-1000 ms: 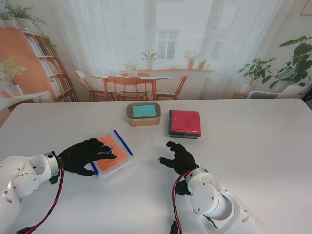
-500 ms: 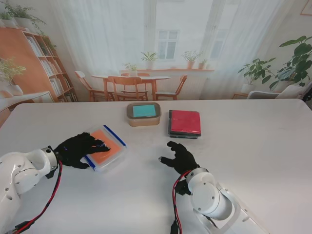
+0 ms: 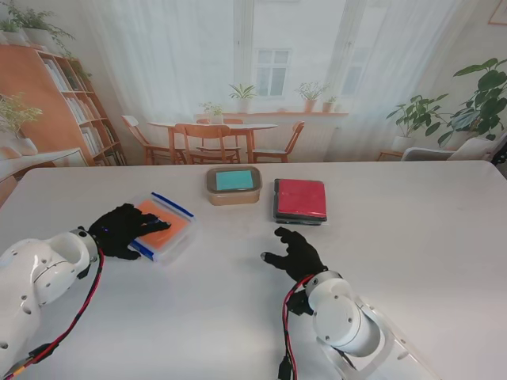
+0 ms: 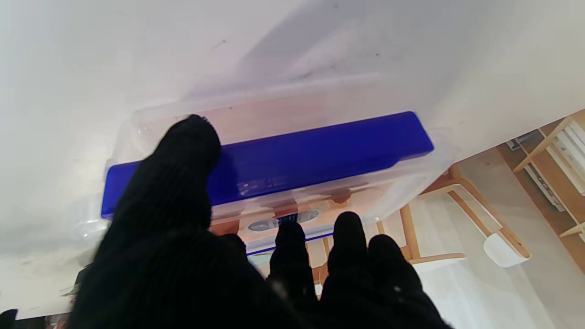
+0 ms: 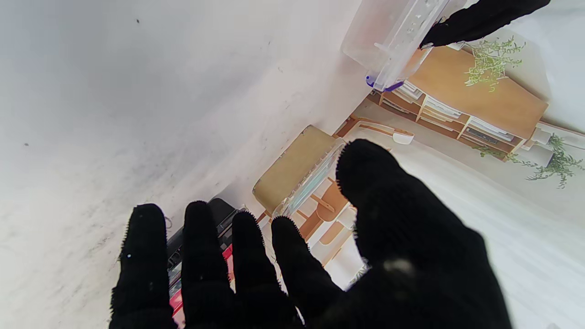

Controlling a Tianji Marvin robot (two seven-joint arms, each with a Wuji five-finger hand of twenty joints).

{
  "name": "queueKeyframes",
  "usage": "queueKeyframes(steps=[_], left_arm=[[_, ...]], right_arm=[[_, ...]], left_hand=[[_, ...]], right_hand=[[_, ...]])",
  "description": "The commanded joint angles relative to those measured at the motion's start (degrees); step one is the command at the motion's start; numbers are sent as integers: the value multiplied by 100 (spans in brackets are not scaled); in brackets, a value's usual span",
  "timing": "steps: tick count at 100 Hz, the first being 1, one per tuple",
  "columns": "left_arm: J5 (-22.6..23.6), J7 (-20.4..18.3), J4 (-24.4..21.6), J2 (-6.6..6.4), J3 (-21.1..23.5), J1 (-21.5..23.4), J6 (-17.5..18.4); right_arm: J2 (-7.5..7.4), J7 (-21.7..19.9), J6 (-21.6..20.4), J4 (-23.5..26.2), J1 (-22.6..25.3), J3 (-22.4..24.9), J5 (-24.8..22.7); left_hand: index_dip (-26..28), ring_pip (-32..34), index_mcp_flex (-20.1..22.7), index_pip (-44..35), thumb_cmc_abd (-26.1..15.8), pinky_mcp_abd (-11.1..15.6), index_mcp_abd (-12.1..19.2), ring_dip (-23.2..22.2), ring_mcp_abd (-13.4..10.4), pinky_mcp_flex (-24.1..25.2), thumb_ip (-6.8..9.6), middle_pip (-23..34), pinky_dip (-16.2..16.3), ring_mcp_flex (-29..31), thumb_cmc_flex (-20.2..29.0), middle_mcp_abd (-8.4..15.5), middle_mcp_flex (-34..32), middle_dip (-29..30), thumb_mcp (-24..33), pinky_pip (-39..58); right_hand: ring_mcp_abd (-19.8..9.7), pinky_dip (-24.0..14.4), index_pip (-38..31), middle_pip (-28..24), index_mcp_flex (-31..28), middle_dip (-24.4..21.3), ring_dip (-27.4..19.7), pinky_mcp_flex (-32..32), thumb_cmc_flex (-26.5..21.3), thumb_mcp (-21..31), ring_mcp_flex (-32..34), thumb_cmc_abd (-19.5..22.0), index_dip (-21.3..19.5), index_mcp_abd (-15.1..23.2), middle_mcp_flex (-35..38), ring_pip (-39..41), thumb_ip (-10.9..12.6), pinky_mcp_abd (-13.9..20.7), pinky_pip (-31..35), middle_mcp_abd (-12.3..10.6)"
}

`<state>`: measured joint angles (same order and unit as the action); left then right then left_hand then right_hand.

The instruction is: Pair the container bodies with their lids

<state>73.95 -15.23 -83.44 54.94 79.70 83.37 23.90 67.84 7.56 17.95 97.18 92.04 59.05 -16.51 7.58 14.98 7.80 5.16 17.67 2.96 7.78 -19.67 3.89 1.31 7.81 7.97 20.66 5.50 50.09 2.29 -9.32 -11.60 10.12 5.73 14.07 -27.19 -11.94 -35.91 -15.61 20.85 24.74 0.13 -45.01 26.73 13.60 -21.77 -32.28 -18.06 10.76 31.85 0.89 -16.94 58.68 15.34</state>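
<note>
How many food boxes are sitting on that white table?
3. An orange box with blue clips on the left under the left hand; a tan box with teal lid farther away, mid-table; a red-lidded box right beside it. None seems hidden.

Clear glossy plastic container (image 3: 162,228) with blue clips; black knitted cloth fingers (image 4: 183,183); smooth matt white desk (image 3: 412,237).

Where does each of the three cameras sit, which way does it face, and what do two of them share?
Stand view: above the shoulders, looking down at the table; both arms, left robot hand and right robot hand show.
Left wrist view: along the fingers at the orange container.
Right wrist view: along the fingers toward the tan container.
Shared: the orange container appears in all three.
</note>
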Motion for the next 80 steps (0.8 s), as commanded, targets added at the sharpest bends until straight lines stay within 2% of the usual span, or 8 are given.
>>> queueKeyframes(steps=[1, 46, 49, 80], left_arm=[[134, -269, 421, -18, -122, 45, -53], [202, -382, 954, -28, -739, -708, -786], [196, -378, 996, -27, -795, -769, -845], [-233, -115, 1640, 12, -1690, -1623, -1382]], right_arm=[[4, -68, -36, 72, 37, 35, 24], [-15, -76, -75, 185, 96, 148, -26], [-17, -83, -76, 182, 93, 152, -31], [-31, -134, -61, 165, 23, 178, -80]], left_hand=[[655, 130, 1602, -2096, -61, -7, -927, 59, 172, 98, -40, 917, 74, 46, 126, -567, -761, -300, -105, 25], [697, 152, 1704, -2040, -147, 35, -1006, 75, 255, 86, 5, 922, 143, 47, 175, -654, -823, -305, -212, -26], [700, 158, 1712, -2037, -157, 29, -1009, 73, 261, 85, 7, 915, 146, 47, 165, -734, -813, -303, -225, -29], [715, 196, 1705, -2004, -203, 16, -1042, 67, 301, 83, 38, 926, 183, 46, 204, -782, -841, -310, -273, -28]], right_hand=[[-135, -39, 62, 49, -77, -54, 24, 10, -88, -135, -197, 93, -1, 67, -142, 43, 180, 185, 188, -138], [-139, -20, 74, 55, -79, -62, 14, -6, -88, -151, -207, 119, 3, 62, -145, 28, 186, 179, 178, -136], [-140, -19, 75, 62, -80, -66, 13, -6, -87, -154, -207, 119, 3, 62, -147, 27, 186, 180, 178, -136], [-135, -9, 81, 75, -84, -75, 7, -15, -87, -161, -211, 126, 4, 60, -141, 19, 190, 187, 172, -136]])
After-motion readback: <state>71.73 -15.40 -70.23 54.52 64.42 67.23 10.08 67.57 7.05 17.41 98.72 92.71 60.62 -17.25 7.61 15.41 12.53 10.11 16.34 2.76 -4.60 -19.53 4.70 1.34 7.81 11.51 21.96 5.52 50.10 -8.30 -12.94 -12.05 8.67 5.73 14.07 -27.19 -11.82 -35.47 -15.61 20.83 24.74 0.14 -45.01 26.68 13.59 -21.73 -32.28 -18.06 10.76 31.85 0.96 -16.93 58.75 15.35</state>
